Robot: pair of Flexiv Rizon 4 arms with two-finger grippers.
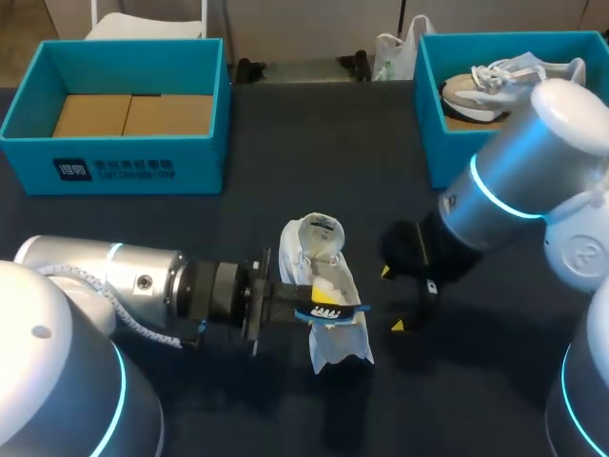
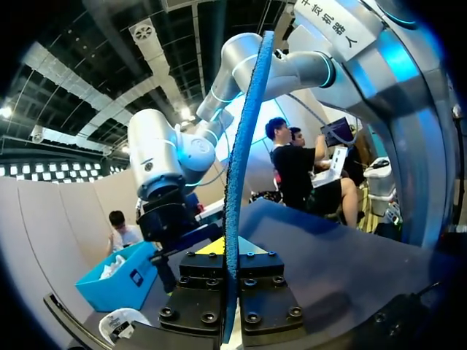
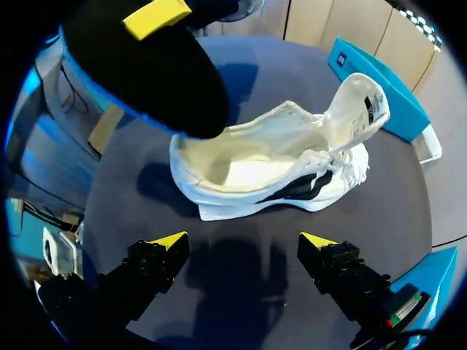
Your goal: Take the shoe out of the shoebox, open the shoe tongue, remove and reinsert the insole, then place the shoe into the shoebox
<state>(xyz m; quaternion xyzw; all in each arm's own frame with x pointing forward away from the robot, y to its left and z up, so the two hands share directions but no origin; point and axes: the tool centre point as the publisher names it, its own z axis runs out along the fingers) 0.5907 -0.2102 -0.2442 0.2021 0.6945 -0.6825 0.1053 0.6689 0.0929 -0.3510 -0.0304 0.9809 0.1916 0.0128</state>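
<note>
A white shoe (image 1: 335, 345) lies on the dark table (image 1: 285, 143) near the middle, its tongue (image 1: 321, 233) pulled up and back. My left gripper (image 1: 319, 309) hovers just over the shoe's opening, shut on a thin blue-edged insole (image 1: 335, 307). In the left wrist view the insole (image 2: 244, 146) stands edge-on, pinched in that gripper (image 2: 230, 251). My right gripper (image 1: 392, 299) is open just right of the shoe, holding nothing. In the right wrist view it (image 3: 243, 244) faces the shoe (image 3: 277, 171), whose inside shows bare and pale.
A blue shoebox (image 1: 114, 167) with brown cardboard inside stands at the back left. A second blue box (image 1: 428, 114) at the back right holds another shoe (image 1: 485, 86). The dark insole in my left gripper hangs over the shoe's heel in the right wrist view.
</note>
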